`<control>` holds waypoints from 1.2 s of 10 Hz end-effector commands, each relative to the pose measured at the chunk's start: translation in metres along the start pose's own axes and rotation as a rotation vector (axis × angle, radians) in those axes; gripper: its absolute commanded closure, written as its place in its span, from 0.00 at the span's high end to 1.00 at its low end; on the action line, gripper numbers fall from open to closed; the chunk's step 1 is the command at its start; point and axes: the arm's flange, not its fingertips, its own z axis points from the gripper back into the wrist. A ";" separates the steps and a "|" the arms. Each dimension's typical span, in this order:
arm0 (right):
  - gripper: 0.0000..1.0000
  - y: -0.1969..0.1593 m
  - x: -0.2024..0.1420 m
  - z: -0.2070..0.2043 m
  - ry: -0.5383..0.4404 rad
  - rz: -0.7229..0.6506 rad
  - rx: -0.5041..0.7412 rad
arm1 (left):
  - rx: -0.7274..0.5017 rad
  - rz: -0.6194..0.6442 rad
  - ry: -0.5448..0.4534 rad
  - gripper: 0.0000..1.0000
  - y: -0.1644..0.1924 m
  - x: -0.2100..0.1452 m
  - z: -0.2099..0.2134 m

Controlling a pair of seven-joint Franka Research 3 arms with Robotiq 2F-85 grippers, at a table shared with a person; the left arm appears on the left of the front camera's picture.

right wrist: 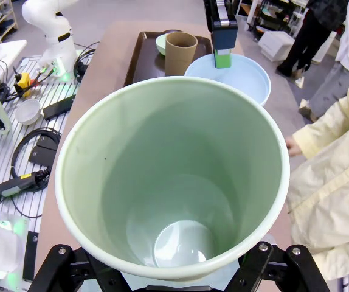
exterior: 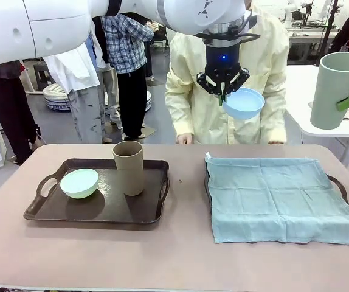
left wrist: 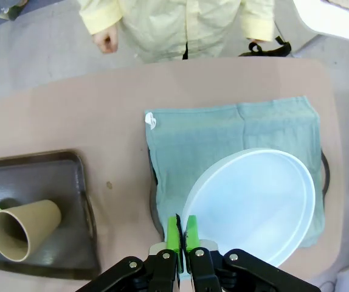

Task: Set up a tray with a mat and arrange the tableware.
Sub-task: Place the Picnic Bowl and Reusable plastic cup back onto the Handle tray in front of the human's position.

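Observation:
High over the table's far middle, my left gripper [exterior: 223, 91] is shut on the rim of a light blue bowl [exterior: 244, 103]. In the left wrist view the green fingertips [left wrist: 174, 234] pinch that bowl [left wrist: 253, 207] above the teal mat [left wrist: 223, 140]. At the far right my right gripper [exterior: 345, 100] is spread around a pale green tumbler [exterior: 335, 91], held tilted in the air; its inside [right wrist: 174, 182] faces the right wrist camera. The mat [exterior: 281, 198] covers the right-hand tray [exterior: 340, 185]. A mint green bowl [exterior: 79, 182] and an upright brown tumbler [exterior: 129, 167] stand on the dark left tray [exterior: 41, 210].
A person in a pale yellow gown [exterior: 190, 91] stands at the far edge with both hands near the table. Bare brown tabletop [exterior: 186, 201] lies between the two trays. A white table [exterior: 308, 115] stands behind at the right.

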 end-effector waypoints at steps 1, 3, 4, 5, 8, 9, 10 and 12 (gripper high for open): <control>0.30 0.001 0.002 -0.001 0.004 0.003 -0.003 | -0.009 -0.002 -0.006 0.00 -0.002 0.004 0.003; 0.30 0.001 0.002 -0.001 0.004 0.003 -0.003 | -0.009 -0.002 -0.006 0.00 -0.002 0.004 0.003; 0.85 0.000 0.000 0.000 0.000 0.000 0.000 | 0.000 0.000 0.000 0.04 0.000 0.000 0.000; 0.85 -0.009 -0.026 -0.012 -0.100 -0.022 0.093 | -0.061 0.006 0.102 0.04 0.002 0.002 -0.026; 0.85 -0.021 -0.085 -0.033 -0.264 -0.082 0.163 | -0.110 -0.013 0.208 0.04 0.000 -0.006 -0.087; 0.85 -0.025 -0.099 -0.043 -0.264 -0.091 0.167 | -0.112 -0.022 0.243 0.04 0.002 -0.008 -0.105; 0.85 -0.025 -0.113 -0.053 -0.248 -0.105 0.180 | -0.102 -0.031 0.284 0.04 0.001 -0.014 -0.123; 0.85 -0.030 -0.144 -0.075 -0.208 -0.163 0.211 | -0.084 -0.035 0.361 0.04 0.005 -0.020 -0.160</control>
